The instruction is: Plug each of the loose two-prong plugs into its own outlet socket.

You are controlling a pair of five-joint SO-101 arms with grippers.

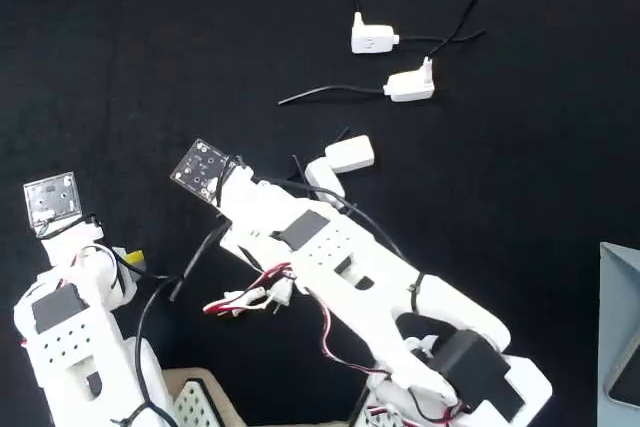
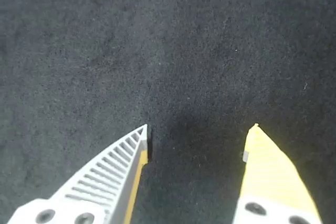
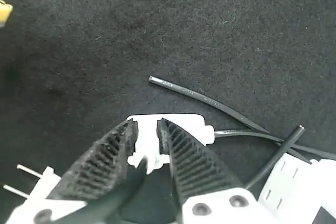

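The right wrist view shows the right hand [image 3: 146, 124] nearly closed, pinching a white plug [image 3: 181, 127] lying on the table [image 3: 236, 24], with a two-pronged piece [image 3: 31, 179] beside it; the left wrist view shows the left hand [image 2: 199, 129] spread wide, holding nothing; the high view shows several white pieces, among them a far socket [image 1: 374, 40] and a corded piece [image 1: 410, 85] near it.

white connector [image 3: 184, 124] partly hidden behind right tool [image 3: 147, 124]
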